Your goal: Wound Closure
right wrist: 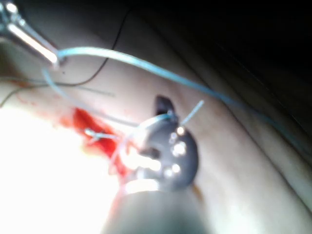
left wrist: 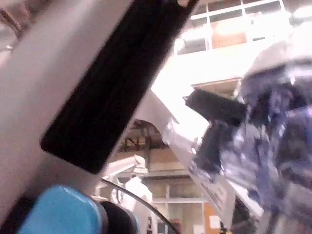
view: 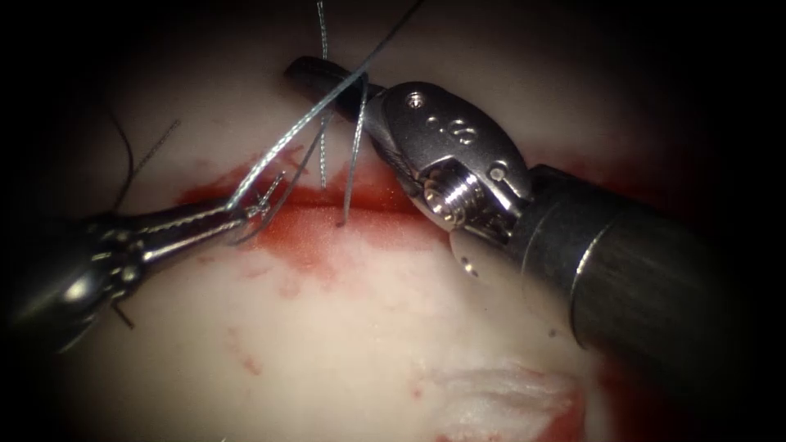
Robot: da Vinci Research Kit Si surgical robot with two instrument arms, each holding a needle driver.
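Your left tool (view: 246,214) comes in low from the endoscope view's left, and its jaws are closed on the thread (view: 311,119) right at the cut's left end. From that grip one strand climbs up and to the right, crossing over the dark jaws of your right tool (view: 327,78) and running out of the top of the view. The right tool's jaws lie narrow and together just above the cut (view: 327,200), with strands draped across and around them; whether they actually pinch a strand or simply carry it wrapped over them cannot be made out. In the right wrist view the right tool (right wrist: 165,109) has pale thread (right wrist: 146,63) curving over its tip, and a long arc leads away to the left tool (right wrist: 53,57).

Two short strands hang from the right tool's jaws down to the cut, one ending at the wet red fluid (view: 303,233) on the tissue (view: 327,344). The needle cannot be picked out among these strands, so its place and whether it sits in the tissue are unknown.

The risks, as a judgement: the strands cross closely here, so pulling against the wrong one could snarl them or drag the thread through the soft edge of the cut. The left grip sits at the jaw tips, where the thread could slip free under tension.
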